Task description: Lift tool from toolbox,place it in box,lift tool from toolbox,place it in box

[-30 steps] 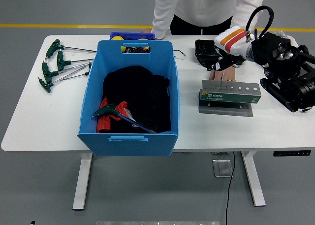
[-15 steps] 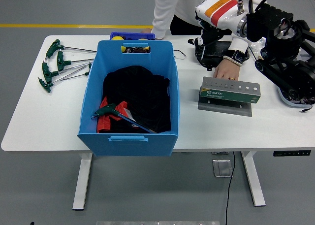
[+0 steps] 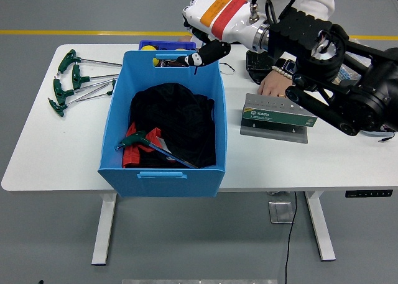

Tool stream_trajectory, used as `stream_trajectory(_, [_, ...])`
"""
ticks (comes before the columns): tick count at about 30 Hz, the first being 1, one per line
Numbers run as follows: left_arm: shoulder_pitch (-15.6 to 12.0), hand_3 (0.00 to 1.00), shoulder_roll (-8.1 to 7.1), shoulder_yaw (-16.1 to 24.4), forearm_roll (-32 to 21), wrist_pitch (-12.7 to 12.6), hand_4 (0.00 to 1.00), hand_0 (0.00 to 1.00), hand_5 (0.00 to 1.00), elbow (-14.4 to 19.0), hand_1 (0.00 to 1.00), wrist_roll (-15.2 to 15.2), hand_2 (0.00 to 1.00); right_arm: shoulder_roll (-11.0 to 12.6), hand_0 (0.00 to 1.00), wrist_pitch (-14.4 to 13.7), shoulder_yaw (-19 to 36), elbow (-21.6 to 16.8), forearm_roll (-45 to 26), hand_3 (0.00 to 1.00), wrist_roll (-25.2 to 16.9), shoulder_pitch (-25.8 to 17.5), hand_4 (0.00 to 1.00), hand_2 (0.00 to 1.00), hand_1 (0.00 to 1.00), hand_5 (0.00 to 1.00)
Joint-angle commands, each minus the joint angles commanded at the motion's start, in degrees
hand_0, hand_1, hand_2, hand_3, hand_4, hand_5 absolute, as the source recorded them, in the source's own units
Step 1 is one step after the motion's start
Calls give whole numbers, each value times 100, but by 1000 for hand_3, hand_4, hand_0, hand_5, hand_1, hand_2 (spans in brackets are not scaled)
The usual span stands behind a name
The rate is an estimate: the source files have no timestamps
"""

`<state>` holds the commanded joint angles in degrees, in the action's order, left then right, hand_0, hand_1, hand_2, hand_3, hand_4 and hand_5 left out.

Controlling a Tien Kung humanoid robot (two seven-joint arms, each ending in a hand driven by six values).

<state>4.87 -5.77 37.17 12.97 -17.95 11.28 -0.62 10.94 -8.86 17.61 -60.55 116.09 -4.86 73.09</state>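
Inside blue box (image 3: 118,116): T-handle tool (image 3: 146,142), black cloth (image 3: 177,119) | right robot hand (image 3: 202,53) above rim, grip unclear

Single high head view, angled down over the whole table (image 3: 43,153) (near edge lowest).

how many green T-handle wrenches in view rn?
5. Four lie in a cluster on the table's left end; one lies inside the blue bin on the dark cloth. More may be hidden under that cloth.
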Motion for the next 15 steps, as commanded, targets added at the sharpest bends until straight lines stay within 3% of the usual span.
stream_trajectory(5, [9,755,-6,28,63,1,945,681,837,1,658,-9,719,-96,352,67,-391,6,-204,515,50,-47,913,471,362,616])
stream_trajectory(6, [10,755,-7,34,74,1,946,681,839,1,658,-9,718,-109,543,43,-440,13,-224,864,48,-56,947,725,612,606])
stream_trajectory(11, [7,755,-11,79,144,2,946,681,839,1,658,-21,718,-170,543,-126,-614,72,-303,864,5,-91,947,725,612,606])
stream_trajectory(12, [3,755,-11,93,163,2,945,682,838,1,658,-26,718,-183,681,-177,-633,87,-301,964,-13,-101,952,830,737,591])
stream_trajectory(15, [-2,755,-9,128,211,2,945,682,838,0,658,-37,718,-198,681,-264,-651,128,-302,964,-48,-127,952,830,737,591])
